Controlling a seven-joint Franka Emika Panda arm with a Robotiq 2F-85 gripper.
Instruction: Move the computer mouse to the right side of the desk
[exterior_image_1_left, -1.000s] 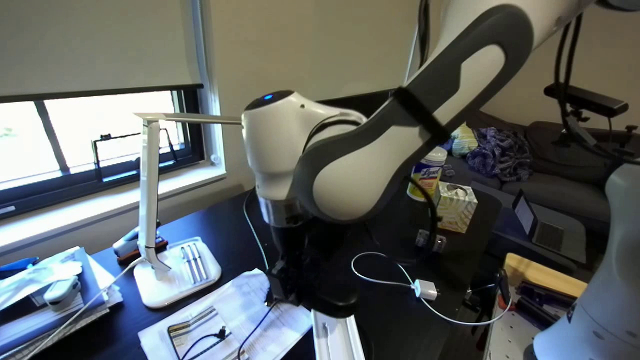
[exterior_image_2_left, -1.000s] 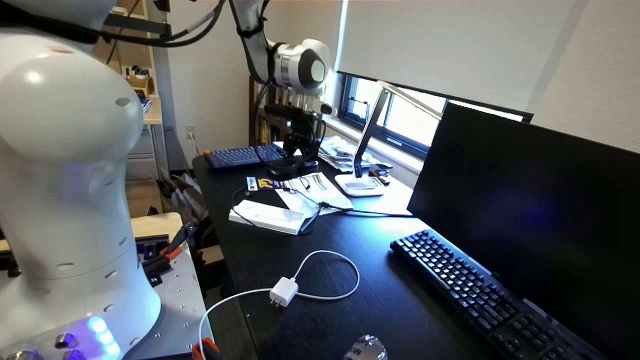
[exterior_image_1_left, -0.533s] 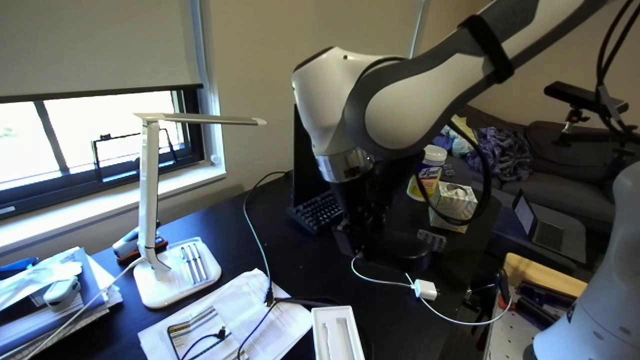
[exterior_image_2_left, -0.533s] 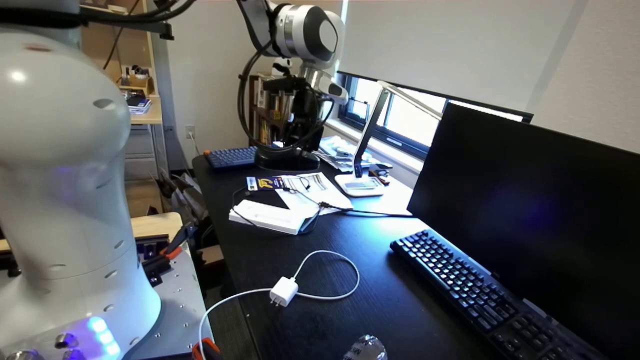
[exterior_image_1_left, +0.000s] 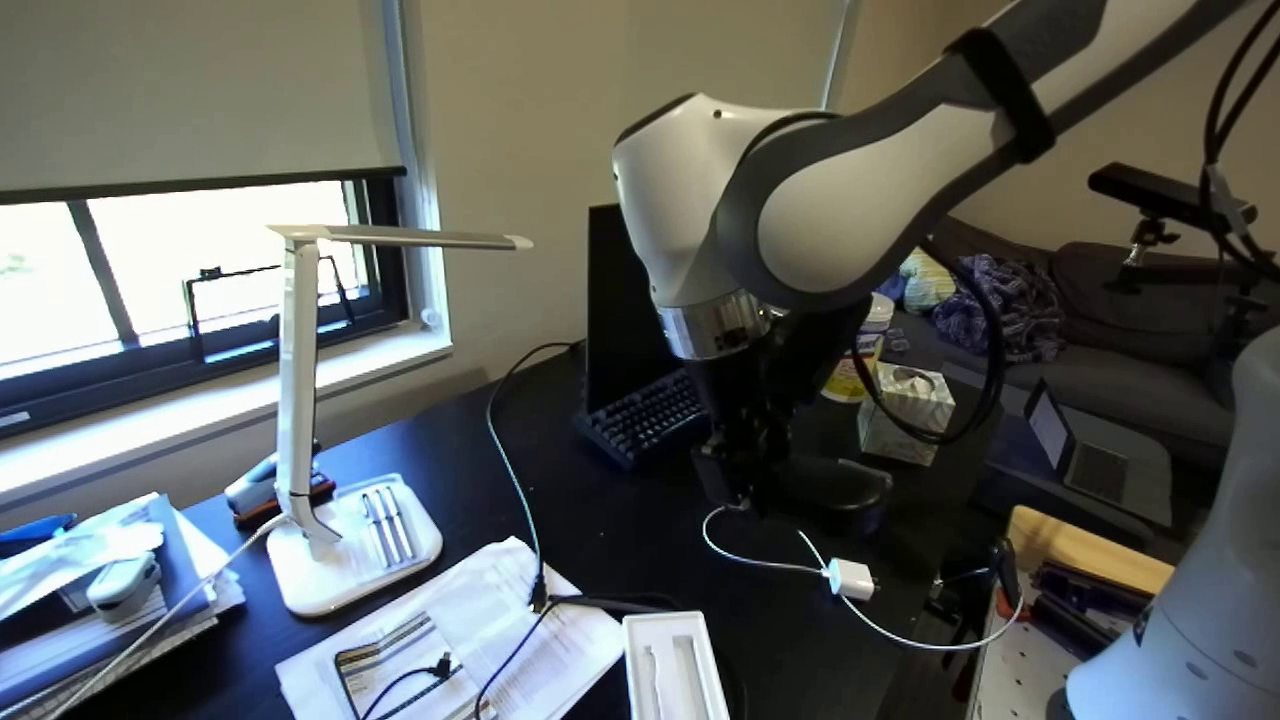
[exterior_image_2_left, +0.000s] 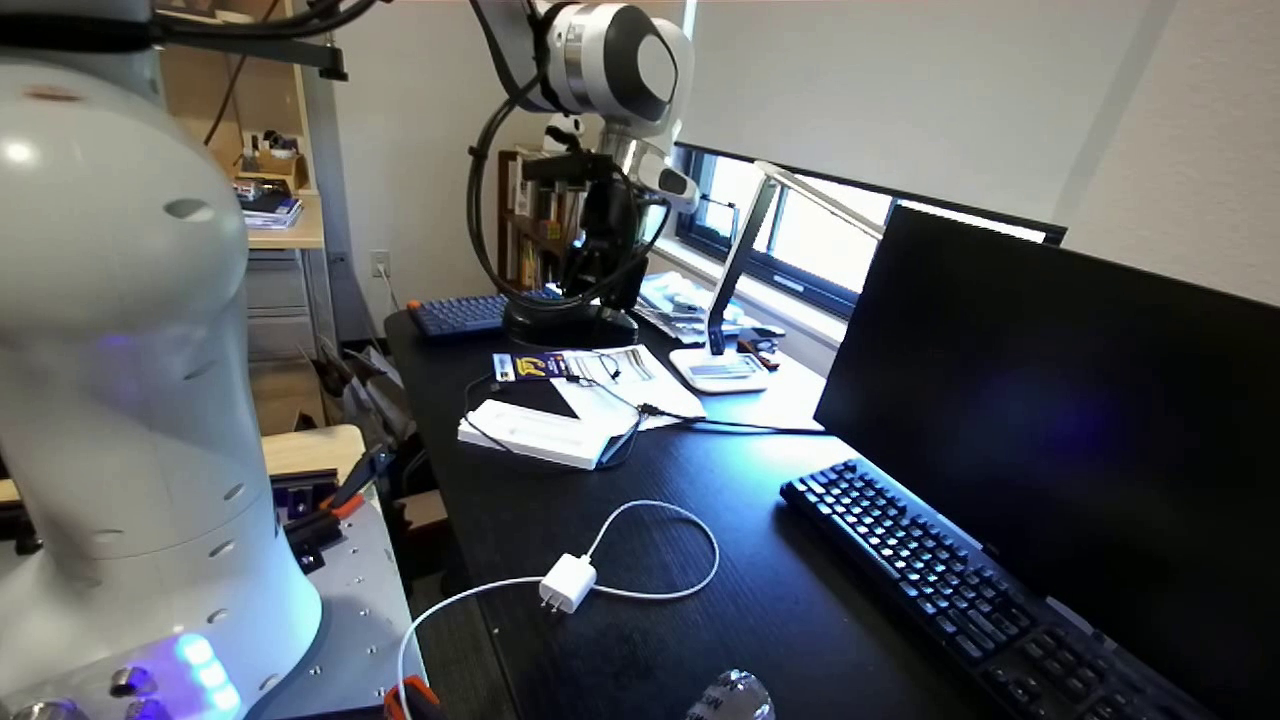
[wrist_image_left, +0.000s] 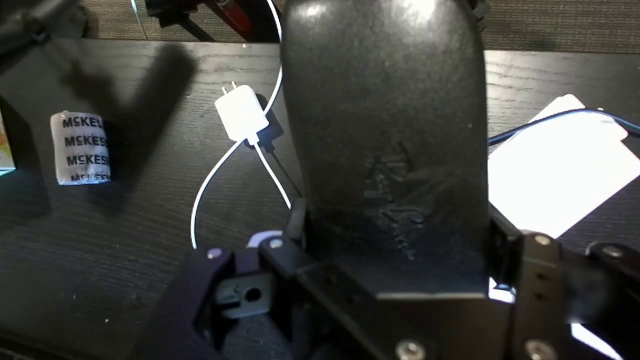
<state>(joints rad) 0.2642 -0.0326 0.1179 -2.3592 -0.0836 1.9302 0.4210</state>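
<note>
Find the black, jointed metal gripper (wrist_image_left: 398, 232) clamped from both sides on a black, rounded, dome-topped object (wrist_image_left: 390, 100), embossed with lettering and listed as the computer mouse. Note it held above the dark, wood-grained desk (wrist_image_left: 140, 225). Record below, on the desk, a white, boxy, two-pronged plastic charger (wrist_image_left: 241, 114).

Arm (exterior_image_1_left: 850, 215) bent; end effector (wrist_image_left: 400, 230) pointing downward, clamped (fingers (wrist_image_left: 297, 222) well apart).

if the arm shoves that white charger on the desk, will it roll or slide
The white charger has flat, boxy sides, so it would probably slide rather than roll. The white cable plugged into it lies in loose curves, so it likely flops and trails.
</note>
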